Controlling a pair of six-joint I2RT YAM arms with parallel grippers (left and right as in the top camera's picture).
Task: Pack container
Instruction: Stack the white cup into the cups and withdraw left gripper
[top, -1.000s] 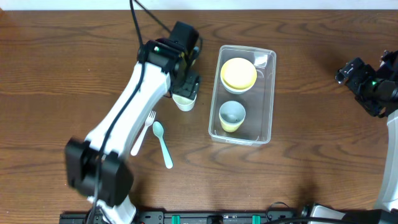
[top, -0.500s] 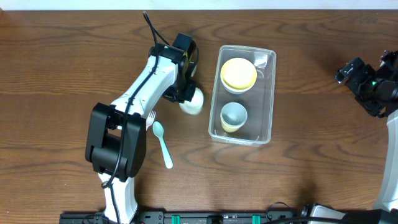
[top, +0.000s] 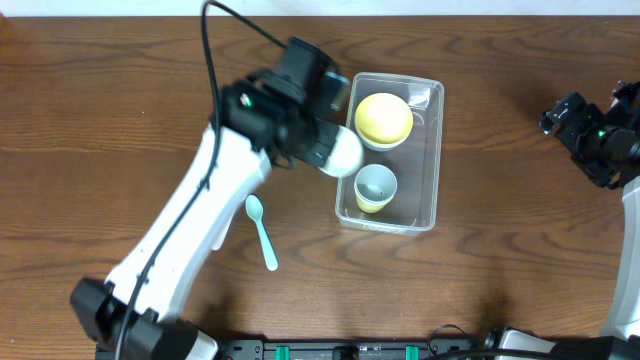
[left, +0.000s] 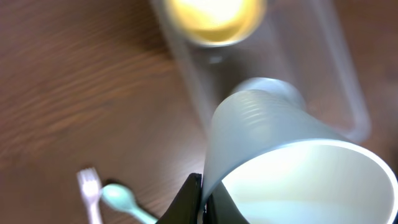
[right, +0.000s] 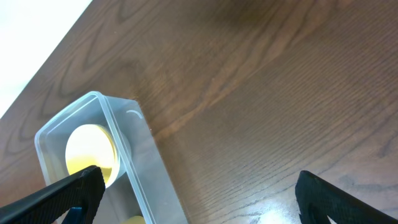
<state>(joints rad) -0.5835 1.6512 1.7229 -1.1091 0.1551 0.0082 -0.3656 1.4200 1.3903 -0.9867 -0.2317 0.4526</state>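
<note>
Left gripper (left: 200, 200) is clenched on the wall of a pale cup (left: 292, 155), pinched near the rim. That grip is why the cup hangs tilted, mouth toward the wrist camera.

From overhead the pale cup sits just at the near long wall of the container (top: 438, 150), lifted off the table (top: 120, 120). I judge it is lined up to go in.

The container lies centre-right and already holds a yellow bowl (top: 384, 118) at the far end and a small cup (top: 375, 186) below it. Nesting into that small cup looks the likely aim.

Spoon (top: 262, 230) and fork (left: 90, 193) wait on the wood, unpacked.

Right gripper (right: 199, 202) is spread wide and parked at the table's right side, well apart, leaving the left arm room.
</note>
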